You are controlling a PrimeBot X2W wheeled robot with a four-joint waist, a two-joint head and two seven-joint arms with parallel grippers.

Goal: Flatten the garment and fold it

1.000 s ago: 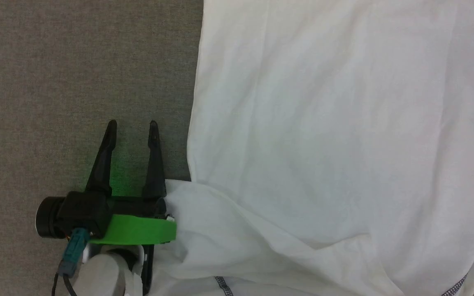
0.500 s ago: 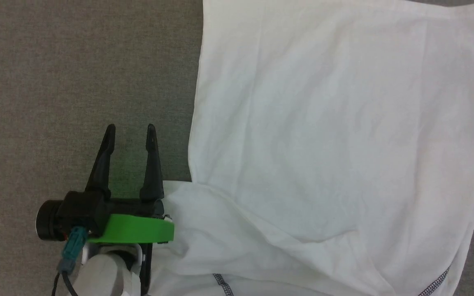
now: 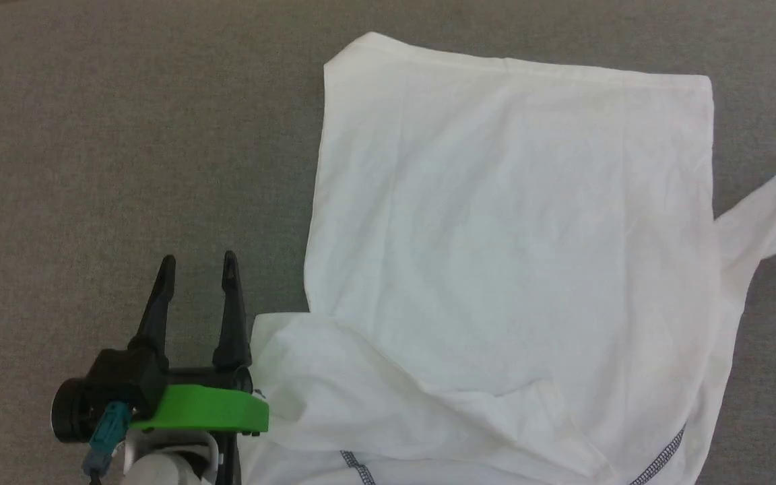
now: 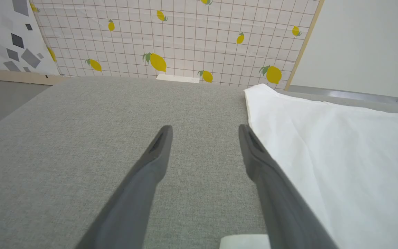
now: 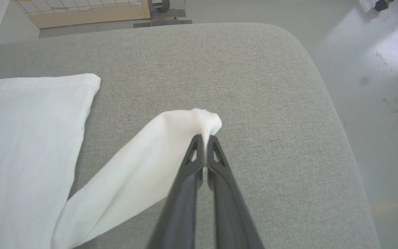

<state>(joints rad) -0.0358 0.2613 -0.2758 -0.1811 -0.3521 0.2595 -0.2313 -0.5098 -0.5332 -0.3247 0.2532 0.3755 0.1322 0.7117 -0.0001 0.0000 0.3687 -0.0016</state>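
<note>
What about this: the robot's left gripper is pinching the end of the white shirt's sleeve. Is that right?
No, the right gripper is pinching the sleeve end of the white shirt; the right wrist view shows it. The left gripper is open, holding nothing.

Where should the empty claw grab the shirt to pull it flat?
Probably the folded-over corner of the garment, next to the open left gripper. Come in over the bare grey surface: that flap's loose edge faces it, while the rest lies flat.
</note>
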